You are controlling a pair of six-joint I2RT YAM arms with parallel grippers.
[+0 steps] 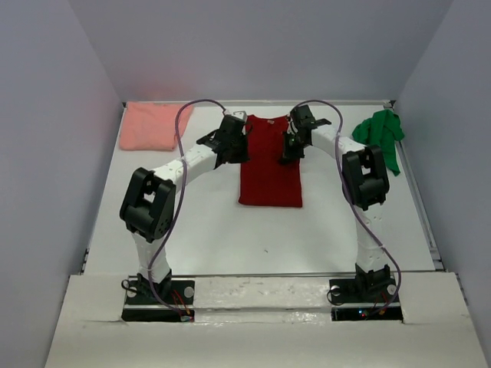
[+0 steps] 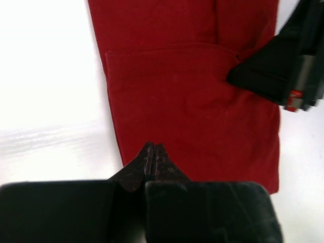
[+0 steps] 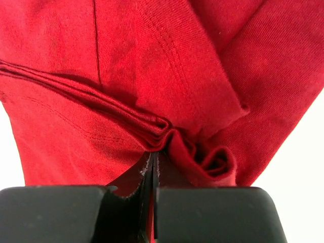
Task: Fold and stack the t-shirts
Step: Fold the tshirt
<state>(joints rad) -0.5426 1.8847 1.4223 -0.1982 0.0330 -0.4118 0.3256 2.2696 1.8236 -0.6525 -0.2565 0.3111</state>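
- The right gripper (image 3: pixel 153 154) is pinched tight on a bunched fold of the dark red t-shirt (image 1: pixel 268 180). The cloth puckers into ridges right at its tips, and a sliver of red shows between the two fingers.
- The left gripper (image 2: pixel 153 147) has its fingers pressed together with no gap, its tips over the left edge of the same shirt. No cloth is caught between them.
- From above, both grippers sit at the far end of the red shirt, the left one on its left edge and the right one on its right edge, facing each other across the cloth.
- The red shirt lies flat in the middle of the table (image 1: pixel 230 230) as a long narrow panel, with its collar at the far end. In the left wrist view, a flap is folded inward over the body.
- The pale salmon pink t-shirt (image 1: pixel 149 126) lies flat in the far left corner, well apart from the red one.
- The bright green t-shirt (image 1: pixel 381 136) sits crumpled in the far right corner, near the right wall.
- Both arms reach from their bases at the near edge, elbows bent outward.
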